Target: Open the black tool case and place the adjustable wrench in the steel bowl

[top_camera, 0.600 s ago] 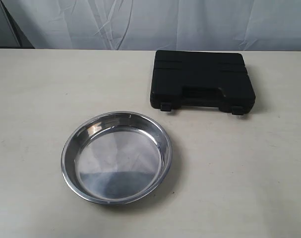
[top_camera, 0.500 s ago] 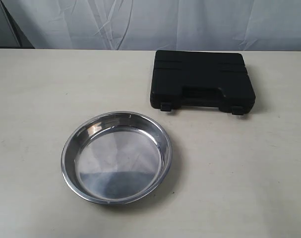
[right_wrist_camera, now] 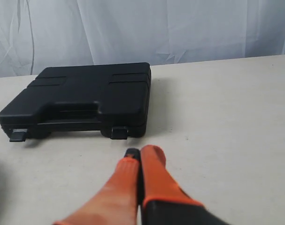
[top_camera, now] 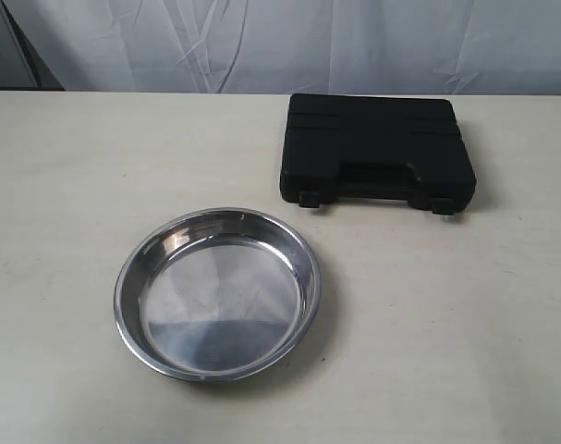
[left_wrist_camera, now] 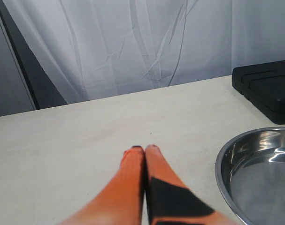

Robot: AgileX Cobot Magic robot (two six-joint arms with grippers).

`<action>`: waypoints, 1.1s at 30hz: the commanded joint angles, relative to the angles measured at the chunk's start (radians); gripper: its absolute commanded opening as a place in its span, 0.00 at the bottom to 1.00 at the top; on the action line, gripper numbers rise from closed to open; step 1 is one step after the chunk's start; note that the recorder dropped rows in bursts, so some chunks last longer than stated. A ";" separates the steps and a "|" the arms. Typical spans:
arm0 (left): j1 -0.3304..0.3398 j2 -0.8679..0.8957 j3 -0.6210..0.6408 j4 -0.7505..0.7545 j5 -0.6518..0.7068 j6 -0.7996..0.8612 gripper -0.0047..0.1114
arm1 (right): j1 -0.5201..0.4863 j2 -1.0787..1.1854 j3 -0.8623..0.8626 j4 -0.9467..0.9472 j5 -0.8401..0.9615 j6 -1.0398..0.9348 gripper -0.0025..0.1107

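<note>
One black tool case [top_camera: 377, 139], flat moulded plastic, lying lid-up and closed on the far right part of the table [top_camera: 465, 324]. Its cut-out handle [top_camera: 377, 170] and two small latches [top_camera: 310, 199] are on the edge that faces the near side. Whether the latches are fastened cannot be told, and the contents are hidden by the lid. One steel bowl [top_camera: 220, 296], wide, shallow and polished, with a rolled rim. It stands upright on the table, nearer and to the left of the case and well apart from it, its interior bare and mirror-bright. One left end effector [left_wrist_camera: 143, 149], orange fingers with a black patch, pressed together tip to tip and gripping nothing. It is held over bare table beside the bowl's rim and apart from it, with a corner of the case farther off. One right end effector [right_wrist_camera: 141, 152], orange fingers likewise closed on each other and gripping nothing. It points at the latch edge of the case, tips well away from it and not touching it. One white cloth [top_camera: 262, 46], creased, hanging behind the table's far edge.
</note>
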 commanded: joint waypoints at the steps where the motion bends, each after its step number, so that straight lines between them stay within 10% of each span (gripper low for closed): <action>1: -0.004 0.004 -0.002 -0.004 -0.004 -0.005 0.04 | 0.003 -0.007 0.001 -0.009 -0.031 -0.007 0.01; 13: -0.004 0.004 -0.002 -0.004 -0.004 -0.005 0.04 | 0.003 -0.007 0.001 0.647 -0.274 0.090 0.01; 21: -0.004 0.004 -0.002 -0.004 -0.004 -0.005 0.04 | 0.003 -0.007 0.001 0.712 -0.349 0.318 0.01; 23: -0.004 0.004 -0.002 -0.004 -0.004 -0.005 0.04 | 0.005 -0.007 -0.048 0.560 -0.301 0.377 0.01; 26: -0.004 0.004 -0.002 -0.004 -0.004 -0.005 0.04 | 0.014 0.029 -0.229 -0.183 -0.404 0.379 0.01; 33: -0.004 0.004 -0.002 -0.004 -0.006 -0.005 0.04 | 0.049 0.739 -0.833 -0.479 0.198 0.295 0.01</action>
